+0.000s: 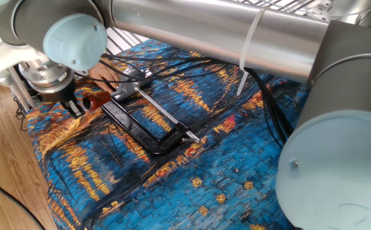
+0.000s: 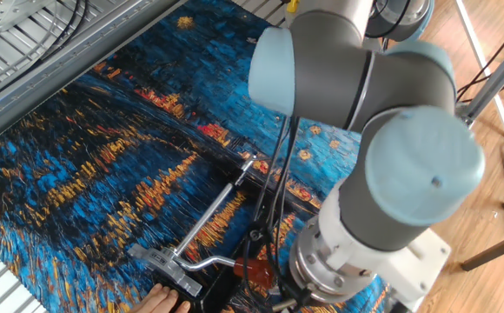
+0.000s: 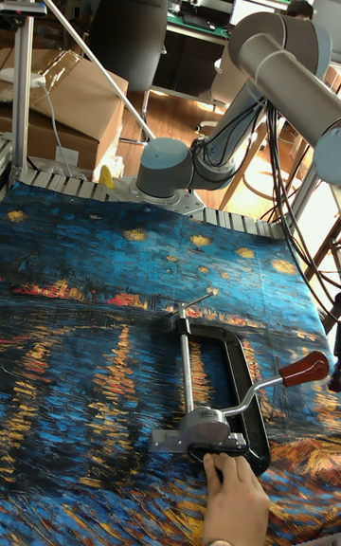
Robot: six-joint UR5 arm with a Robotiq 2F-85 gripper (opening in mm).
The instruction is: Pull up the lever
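Hand [image 1: 77, 107] — grip unclear — sits beside lever [image 1: 96, 100]; human fingers [image 3: 233, 501] pin the clamp [image 3: 248, 404].

clamp [image 3: 223, 385] on cloth [image 3: 85, 318], hand [image 3: 232, 499] on clamp

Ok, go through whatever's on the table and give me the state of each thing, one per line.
lever: not gripped, red-orange sleeve tilted up off the cloth.
clamp: lying flat on the cloth.
gripper: close beside the lever's sleeve, jaws unclear.
hand: pressing the clamp's head down.
cloth: spread over the table.
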